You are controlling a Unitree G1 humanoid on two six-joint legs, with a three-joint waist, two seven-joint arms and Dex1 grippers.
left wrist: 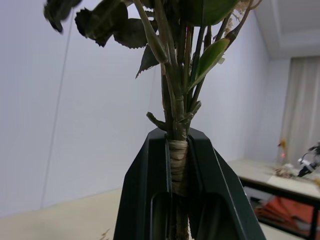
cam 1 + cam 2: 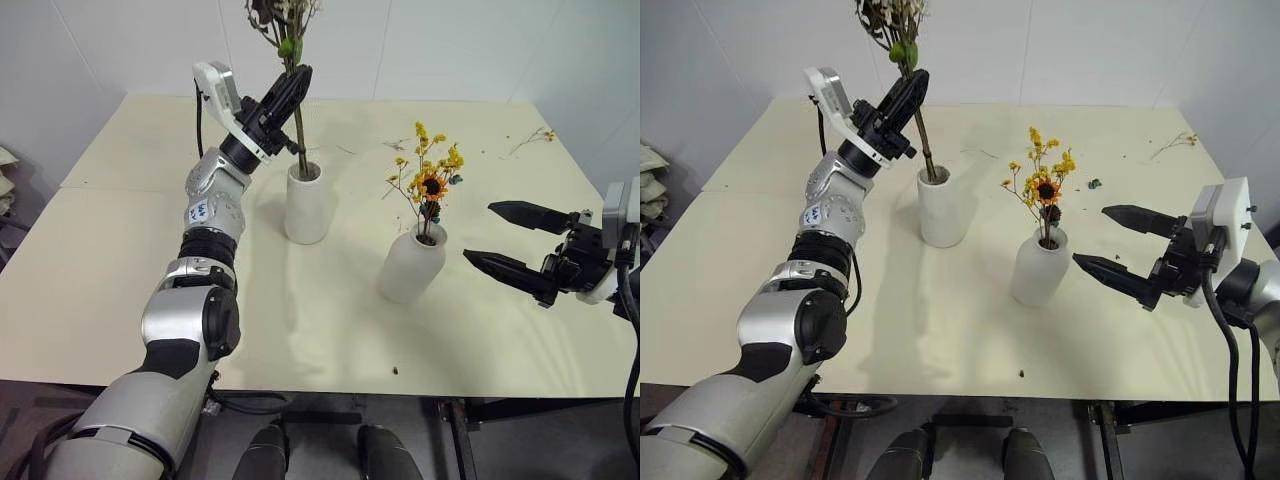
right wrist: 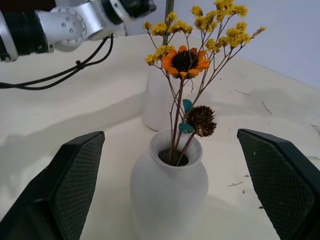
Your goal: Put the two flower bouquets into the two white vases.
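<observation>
My left gripper (image 2: 290, 92) is shut on the wrapped stems of the long-stemmed bouquet (image 1: 177, 100), held high over the straight white vase (image 2: 307, 208). The stem ends reach down into that vase's mouth, and the leafy, dried top (image 2: 285, 18) runs past the picture's upper edge. The smaller bouquet (image 2: 430, 172), yellow blossoms with a small sunflower, stands in the rounded narrow-necked white vase (image 2: 412, 264). To the right of it my right gripper (image 2: 478, 232) is open and points at the vase, its fingers (image 3: 70, 185) a little short of it.
Both vases stand mid-table on the pale yellow tabletop (image 2: 130, 300). Loose twigs (image 2: 530, 140) lie at the back right, a small teal scrap (image 2: 1095, 183) sits behind the rounded vase, and a dark crumb (image 2: 395, 371) lies near the front edge. A white wall rises behind the table.
</observation>
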